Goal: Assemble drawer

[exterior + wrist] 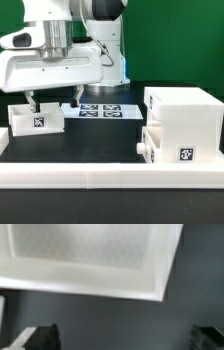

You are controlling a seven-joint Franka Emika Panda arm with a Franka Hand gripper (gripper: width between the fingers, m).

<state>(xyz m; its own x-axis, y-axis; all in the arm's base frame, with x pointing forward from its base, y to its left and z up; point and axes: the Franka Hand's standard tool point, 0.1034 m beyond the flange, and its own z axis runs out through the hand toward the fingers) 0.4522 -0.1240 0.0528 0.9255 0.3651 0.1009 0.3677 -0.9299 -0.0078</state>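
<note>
Roughly midway, I judge. The drawer's casing (185,115) stands on the dark desk (95,140) at the exterior view's right, just behind the long white rail (100,180). A smaller white piece juts from the casing's lower side. It looks like one tray (152,143) already pushed part of the way in, though the picture is too coarse to say how deeply it sits.

The loose tray (32,122) rests upright on the desk at the exterior view's left, well apart from the casing, with its tag facing the camera. The marker board (105,109) lies flat between the two, further back.

The pincer (54,100) hangs just above and behind this loose tray. In the wrist view the pincer (125,339) has its dark fingers (40,336) spread wide with only bare desk between them. It is open and holds nothing. The loose tray's hollow (90,249) fills the upper part of that picture, one corner nearest the fingers.

What remains, then, is to grasp the loose tray by a wall, carry it across to the casing, line it up with the free slot and slide it in, and perhaps to press the other tray fully home.
</note>
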